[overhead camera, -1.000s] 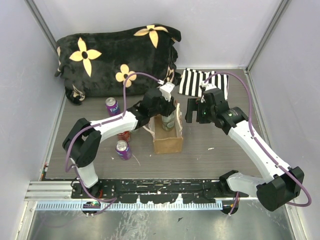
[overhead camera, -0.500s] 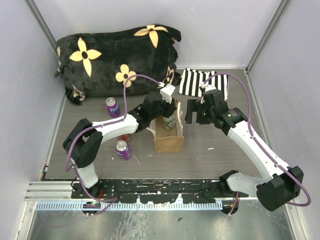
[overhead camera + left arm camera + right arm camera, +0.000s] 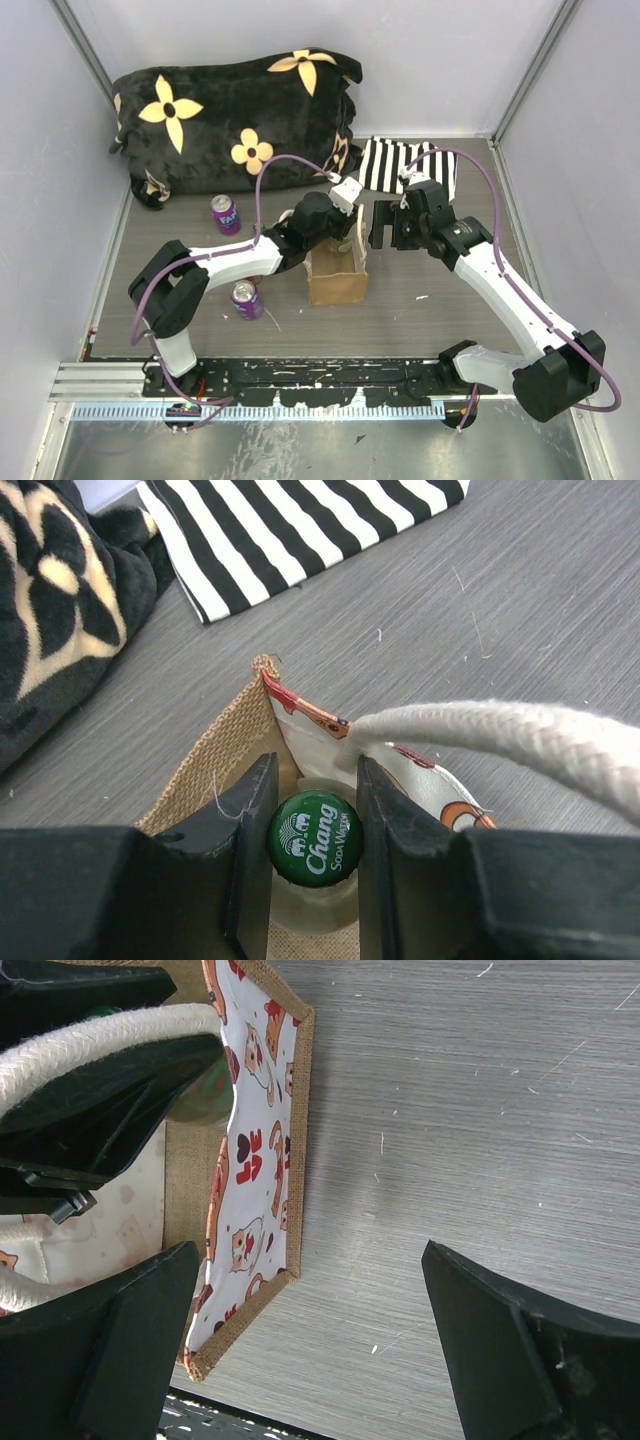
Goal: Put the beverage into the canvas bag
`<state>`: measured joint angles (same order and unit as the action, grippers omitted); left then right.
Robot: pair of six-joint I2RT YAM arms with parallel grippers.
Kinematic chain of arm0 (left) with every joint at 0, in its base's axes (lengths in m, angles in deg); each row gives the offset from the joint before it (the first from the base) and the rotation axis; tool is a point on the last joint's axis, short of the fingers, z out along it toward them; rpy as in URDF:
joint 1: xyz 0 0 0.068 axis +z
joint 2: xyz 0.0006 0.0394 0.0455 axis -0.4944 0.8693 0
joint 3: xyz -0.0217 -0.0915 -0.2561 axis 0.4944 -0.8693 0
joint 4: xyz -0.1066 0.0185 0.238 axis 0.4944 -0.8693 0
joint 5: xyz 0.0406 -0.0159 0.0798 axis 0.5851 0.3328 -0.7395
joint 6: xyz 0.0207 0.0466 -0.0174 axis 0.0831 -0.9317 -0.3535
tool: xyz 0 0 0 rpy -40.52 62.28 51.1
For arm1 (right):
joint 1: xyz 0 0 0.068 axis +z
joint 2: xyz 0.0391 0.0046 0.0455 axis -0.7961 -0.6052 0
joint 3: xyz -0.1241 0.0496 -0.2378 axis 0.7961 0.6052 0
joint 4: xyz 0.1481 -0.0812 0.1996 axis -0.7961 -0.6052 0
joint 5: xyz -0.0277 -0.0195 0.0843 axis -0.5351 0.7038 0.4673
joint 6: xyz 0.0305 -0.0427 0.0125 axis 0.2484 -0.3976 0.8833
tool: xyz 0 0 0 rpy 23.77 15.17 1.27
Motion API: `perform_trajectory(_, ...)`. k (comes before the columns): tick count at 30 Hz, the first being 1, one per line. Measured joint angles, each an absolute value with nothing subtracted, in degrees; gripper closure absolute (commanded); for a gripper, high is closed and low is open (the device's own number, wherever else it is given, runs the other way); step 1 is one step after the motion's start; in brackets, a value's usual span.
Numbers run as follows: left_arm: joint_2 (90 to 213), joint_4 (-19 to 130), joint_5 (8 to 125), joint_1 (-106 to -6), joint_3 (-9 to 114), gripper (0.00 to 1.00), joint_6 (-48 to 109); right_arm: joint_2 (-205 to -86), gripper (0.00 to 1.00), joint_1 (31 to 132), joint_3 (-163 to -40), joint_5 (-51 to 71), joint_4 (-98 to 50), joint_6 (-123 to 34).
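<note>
The beverage is a glass bottle with a green "Chang Soda Water" cap. My left gripper is shut on its cap and neck, holding it upright inside the canvas bag. The bag is a tan tote with a printed lining and a cream rope handle. From above, the left gripper covers the far end of the bag and hides part of the bottle. My right gripper is open and empty just right of the bag. In the right wrist view it hangs beside the bag's printed side.
Two purple cans and a partly hidden red can stand left of the bag. A black-and-white striped cloth lies behind it. A black cushion with yellow flowers fills the back left. Walls enclose the table.
My left gripper has moved a little right over the bag's far end, with the bottle in it; the bottle is now partly hidden from above. The right arm has barely moved.
</note>
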<state>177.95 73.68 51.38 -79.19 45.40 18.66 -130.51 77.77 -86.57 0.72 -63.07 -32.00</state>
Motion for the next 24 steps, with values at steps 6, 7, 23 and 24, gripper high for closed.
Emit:
perform_trajectory(6,177.95,75.67,49.74,-79.28,45.38,1.0,17.4,-130.9,0.0,77.77,-86.57,1.09,-62.63,-31.96)
perform_trajectory(7,177.95,75.95,49.54,-79.28,45.38,1.0,17.24,-131.01,0.0,77.77,-86.57,1.09,-62.54,-31.94)
perform_trajectory(23,179.48,78.42,45.91,-79.21,44.74,0.69,17.48,-131.45,0.0,77.77,-86.24,1.51,-62.19,-31.74)
perform_trajectory(24,179.61,78.42,45.74,-79.12,44.74,0.55,17.61,-131.45,0.0,77.77,-86.18,1.51,-62.19,-31.74)
